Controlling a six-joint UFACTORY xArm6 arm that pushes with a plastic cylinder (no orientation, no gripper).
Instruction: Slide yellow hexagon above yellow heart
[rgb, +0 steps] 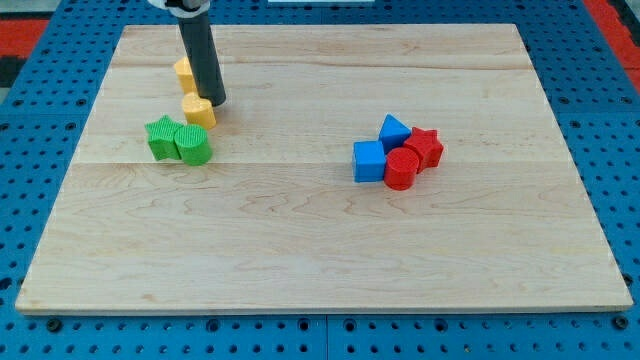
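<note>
- Camera view: the rod's tip (214, 101) has no jaws, so the tool's state cannot be told. It stands just beside the yellow hexagon (184, 71) at the view's top left, with the yellow heart (199, 111) directly below.
- Risk, as a judgement: the tip may nudge the heart toward the green star (160, 136) and green cylinder (193, 145).
- The blocks look matte with ridged tops; the desk (320, 250) is pale, smooth wood.
</note>
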